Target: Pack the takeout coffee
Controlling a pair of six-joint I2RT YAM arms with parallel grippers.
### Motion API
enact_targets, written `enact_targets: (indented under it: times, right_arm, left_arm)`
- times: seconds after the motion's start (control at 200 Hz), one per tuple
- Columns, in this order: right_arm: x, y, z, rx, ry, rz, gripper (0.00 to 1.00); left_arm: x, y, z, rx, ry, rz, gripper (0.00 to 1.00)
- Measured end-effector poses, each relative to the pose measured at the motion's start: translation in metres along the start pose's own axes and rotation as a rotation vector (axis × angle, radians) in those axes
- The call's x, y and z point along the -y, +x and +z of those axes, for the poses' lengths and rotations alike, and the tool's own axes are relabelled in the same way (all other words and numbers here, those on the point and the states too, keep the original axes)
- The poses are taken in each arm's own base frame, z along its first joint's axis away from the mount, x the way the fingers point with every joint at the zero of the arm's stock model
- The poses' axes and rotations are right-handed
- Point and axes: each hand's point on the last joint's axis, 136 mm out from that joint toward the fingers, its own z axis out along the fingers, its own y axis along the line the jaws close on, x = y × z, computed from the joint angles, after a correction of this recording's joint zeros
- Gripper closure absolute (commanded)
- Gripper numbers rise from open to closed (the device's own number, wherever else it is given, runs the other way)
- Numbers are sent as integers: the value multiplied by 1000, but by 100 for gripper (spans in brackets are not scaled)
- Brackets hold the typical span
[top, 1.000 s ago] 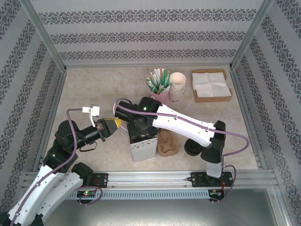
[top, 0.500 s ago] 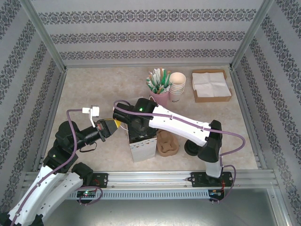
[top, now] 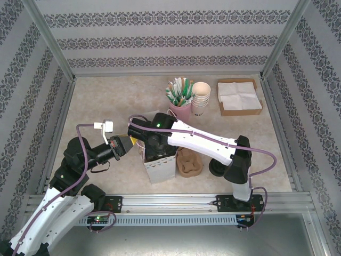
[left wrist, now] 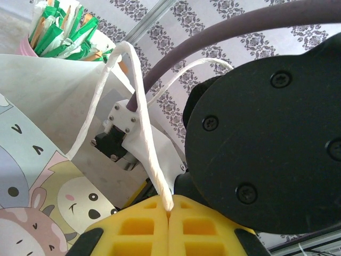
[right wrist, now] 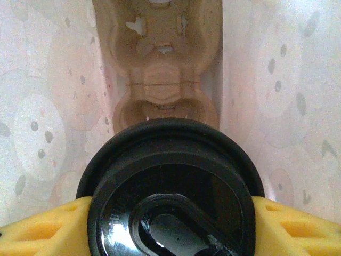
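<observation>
The desk [top: 106, 101] carries a cartoon-printed paper bag [top: 162, 169], upright near the front edge between the two arms. The right arm slants down into its open mouth. Inside, a brown pulp carrier [right wrist: 160, 69] lies at the bottom. Above it is the black-lidded coffee cup [right wrist: 170, 176], within the bag's walls, and the right hand [right wrist: 170, 226] is clamped on its sides. The left hand [left wrist: 168, 221] has its yellow pads pressed together, pinching the bag's white twisted handle [left wrist: 144, 138] on the bag's left side.
</observation>
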Motion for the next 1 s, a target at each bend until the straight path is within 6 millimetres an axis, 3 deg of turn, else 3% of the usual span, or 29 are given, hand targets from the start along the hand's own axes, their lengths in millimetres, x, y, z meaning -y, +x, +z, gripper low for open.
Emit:
enact_targets:
  times: [0.999]
  right_arm:
    - [3, -2, 4, 28, 2, 1, 41]
  left_arm:
    - [-3, -2, -5, 8, -42, 12, 96]
